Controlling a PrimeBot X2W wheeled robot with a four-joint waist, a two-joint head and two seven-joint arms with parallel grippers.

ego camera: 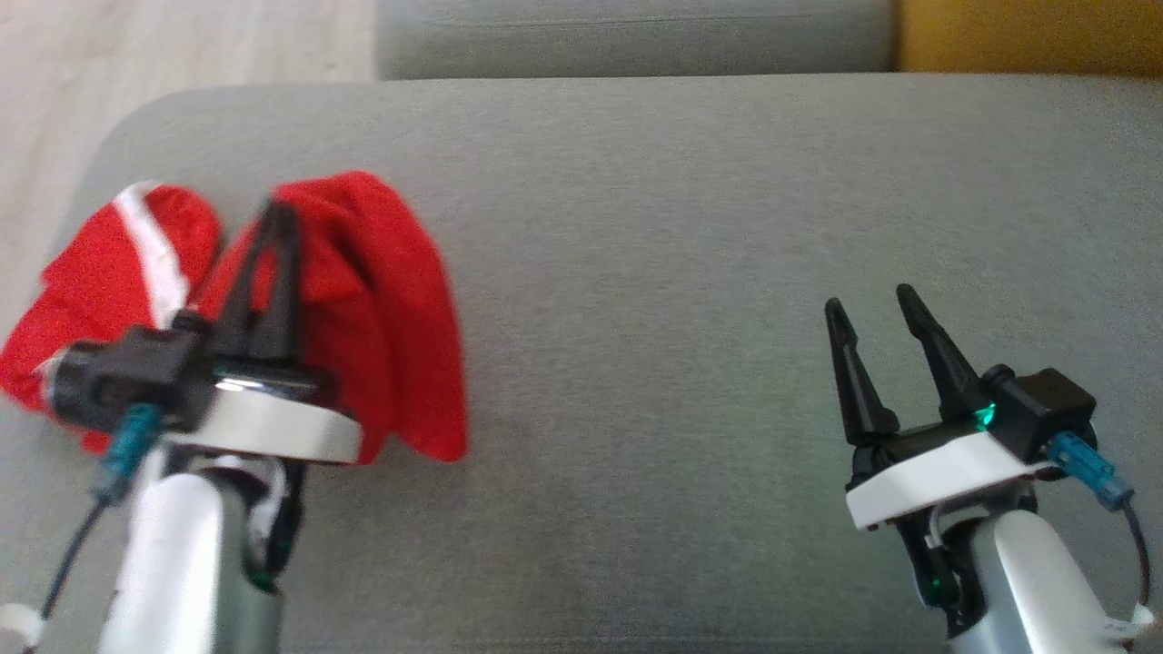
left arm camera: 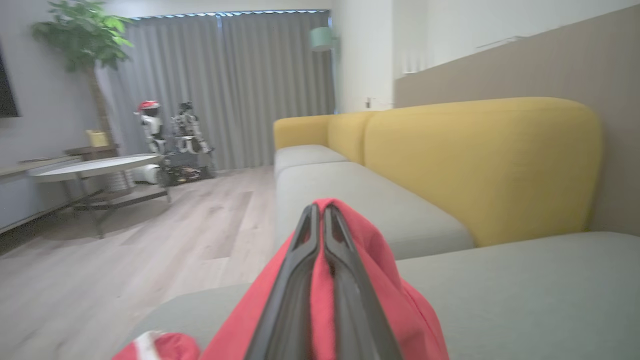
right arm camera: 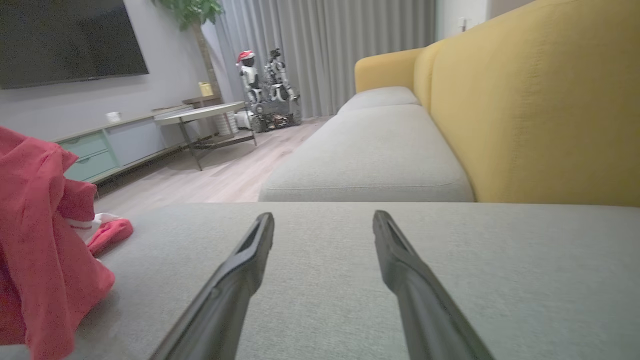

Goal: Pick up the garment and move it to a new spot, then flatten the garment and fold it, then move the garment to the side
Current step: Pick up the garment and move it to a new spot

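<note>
The red garment [ego camera: 382, 300] sits at the left end of a broad grey seat cushion [ego camera: 681, 227], close to its rounded corner, bunched rather than spread. The left gripper [ego camera: 277, 213] has its two dark fingers pressed together on a fold of the cloth, which is drawn up into a peak around the tips while the rest drapes down onto the cushion. A white band [ego camera: 154, 245] runs across the part lying furthest left. The right gripper [ego camera: 872, 304] hangs over bare cushion well apart from the garment, its jaws spread wide and holding nothing. The cushion's fabric is a fine, even grey weave, and the stretch between the two arms lies smooth. Behind it rises a mustard-yellow backrest [left arm camera: 480, 160], and a second grey cushion [right arm camera: 370, 145] carries the sofa on beyond the first. Past the sofa's edge lies a pale wood-plank floor [left arm camera: 150, 240]. Further off stands a round-topped table [left arm camera: 90, 167] on dark legs, with a low cabinet [right arm camera: 110, 145] along the wall and a dark television [right arm camera: 65, 40] mounted above it. Long grey curtains [left arm camera: 225, 85] cover the far wall, a leafy green plant [left arm camera: 85, 35] stands in the corner, and two small robots [right arm camera: 265, 85] are parked before the curtains, one wearing something red on its head.
</note>
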